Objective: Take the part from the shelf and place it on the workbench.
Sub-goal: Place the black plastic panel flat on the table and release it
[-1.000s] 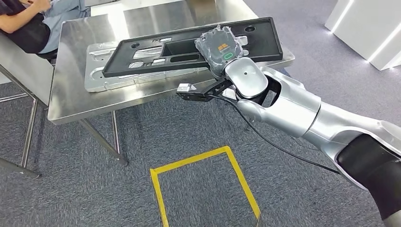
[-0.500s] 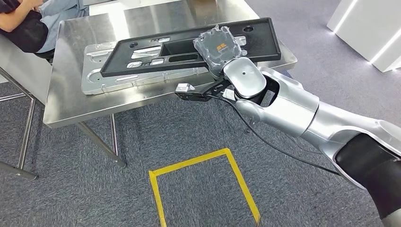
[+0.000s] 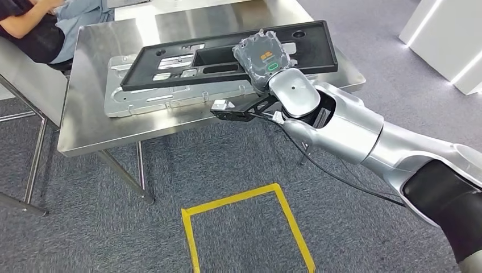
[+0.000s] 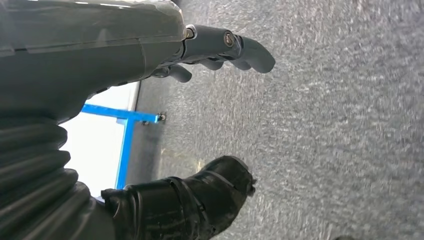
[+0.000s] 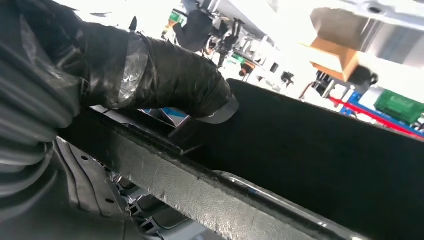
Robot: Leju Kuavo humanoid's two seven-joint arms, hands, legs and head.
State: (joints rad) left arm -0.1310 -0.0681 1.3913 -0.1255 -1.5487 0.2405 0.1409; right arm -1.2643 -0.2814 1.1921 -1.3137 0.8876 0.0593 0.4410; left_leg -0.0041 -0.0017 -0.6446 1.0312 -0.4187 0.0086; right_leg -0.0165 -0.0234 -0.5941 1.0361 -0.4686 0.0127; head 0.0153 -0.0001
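Over the workbench (image 3: 91, 133), the outstretched right hand (image 3: 267, 62) has its fingers (image 5: 170, 82) gripping the black part (image 3: 227, 54).

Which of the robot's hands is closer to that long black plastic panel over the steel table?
The right hand grips the long black plastic panel. The left hand hangs open above grey carpet, holding nothing.

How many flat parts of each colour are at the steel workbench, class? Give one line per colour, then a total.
Black part, held by the right hand: 1
Silver metal part, lying on the workbench: 1
Total: 2
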